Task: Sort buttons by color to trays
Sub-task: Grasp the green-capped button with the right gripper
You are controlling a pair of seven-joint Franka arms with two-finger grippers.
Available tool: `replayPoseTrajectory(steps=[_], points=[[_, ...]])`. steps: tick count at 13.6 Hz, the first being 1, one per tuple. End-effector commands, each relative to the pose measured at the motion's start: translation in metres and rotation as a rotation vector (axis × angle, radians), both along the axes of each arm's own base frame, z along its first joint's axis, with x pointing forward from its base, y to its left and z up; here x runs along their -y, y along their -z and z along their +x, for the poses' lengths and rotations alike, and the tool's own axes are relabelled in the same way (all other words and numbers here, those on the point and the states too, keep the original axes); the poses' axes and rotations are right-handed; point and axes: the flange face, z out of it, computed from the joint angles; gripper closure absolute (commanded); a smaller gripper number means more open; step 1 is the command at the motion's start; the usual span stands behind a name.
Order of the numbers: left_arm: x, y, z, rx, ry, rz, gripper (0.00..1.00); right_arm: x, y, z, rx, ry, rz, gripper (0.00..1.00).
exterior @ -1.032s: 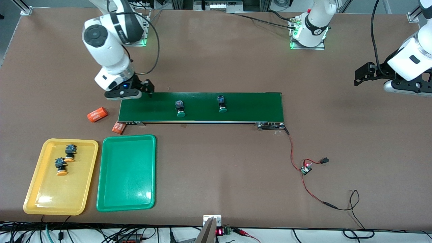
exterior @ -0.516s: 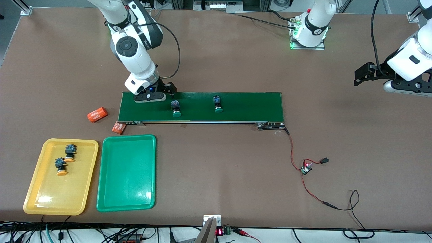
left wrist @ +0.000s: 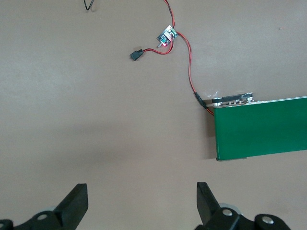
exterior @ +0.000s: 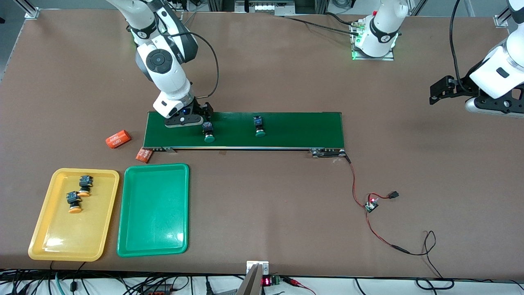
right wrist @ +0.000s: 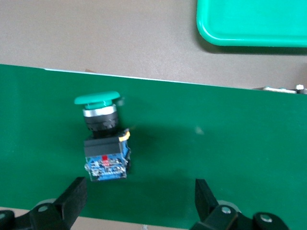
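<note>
Step in hand: picking a green button (exterior: 208, 132) off the conveyor belt (exterior: 294, 130). Right gripper (exterior: 195, 119) wide, empty, over belt beside it; next, descend and close. Left gripper (exterior: 438, 92) wide, waiting off the belt's end.

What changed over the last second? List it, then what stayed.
The right hand swung from the belt's end by the orange cylinders to over the belt, open above one green button. Both green buttons rode toward the right arm's end. Nothing was grasped. Trays, yellow buttons and the waiting left hand stayed.
</note>
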Motion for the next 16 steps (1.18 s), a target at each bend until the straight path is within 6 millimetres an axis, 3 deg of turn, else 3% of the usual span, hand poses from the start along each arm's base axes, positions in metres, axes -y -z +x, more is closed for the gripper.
replayPoseTrajectory(steps=[1,9,10,11,13,16], points=[[0.001,-0.005,0.004,-0.007,0.003,0.011,0.00,-0.006,0.002,0.012,0.023,0.012,0.020,0.00],[0.001,-0.005,0.004,-0.007,-0.003,0.013,0.00,0.005,0.033,0.036,0.044,0.022,0.026,0.00],[0.001,-0.005,0.004,-0.007,-0.003,0.013,0.00,0.005,0.035,0.036,0.042,0.022,0.022,0.08],[0.001,-0.005,0.004,-0.005,-0.003,0.013,0.00,0.007,0.036,0.037,0.041,0.022,0.020,0.27],[0.001,-0.005,0.004,-0.007,-0.001,0.013,0.00,0.008,0.036,0.037,0.041,0.022,0.019,0.57],[0.001,-0.005,0.004,-0.007,-0.003,0.013,0.00,0.009,0.035,0.038,0.041,0.025,0.019,0.74]])
